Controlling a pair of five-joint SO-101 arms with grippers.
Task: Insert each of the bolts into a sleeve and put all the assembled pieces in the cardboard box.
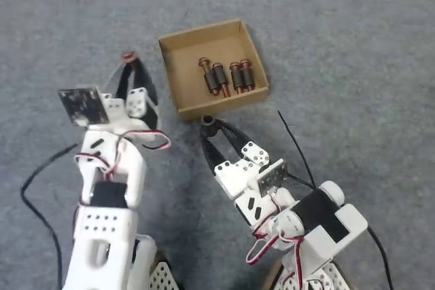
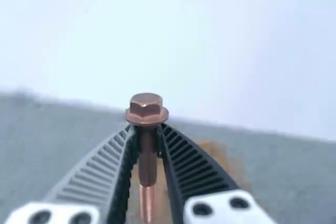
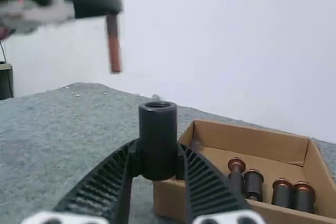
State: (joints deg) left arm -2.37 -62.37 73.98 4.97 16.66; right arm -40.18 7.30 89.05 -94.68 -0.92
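The left gripper (image 2: 147, 132) is clenched on a copper bolt (image 2: 146, 109), whose hex head stands just above the fingertips while its shank runs down between the fingers. The right gripper (image 3: 157, 153) grasps a black sleeve (image 3: 157, 129) upright, its open bore above the fingertips. Just beyond those fingertips sits the cardboard box (image 3: 252, 141), with assembled pieces (image 3: 283, 192) lying side by side inside

Left arm raised, left gripper (image 1: 130, 66) pinching a bolt (image 2: 146, 109), head up. Right arm lower, right gripper (image 1: 210, 130) clamped around a sleeve (image 3: 157, 135), upright. Both point toward the table's far edge.
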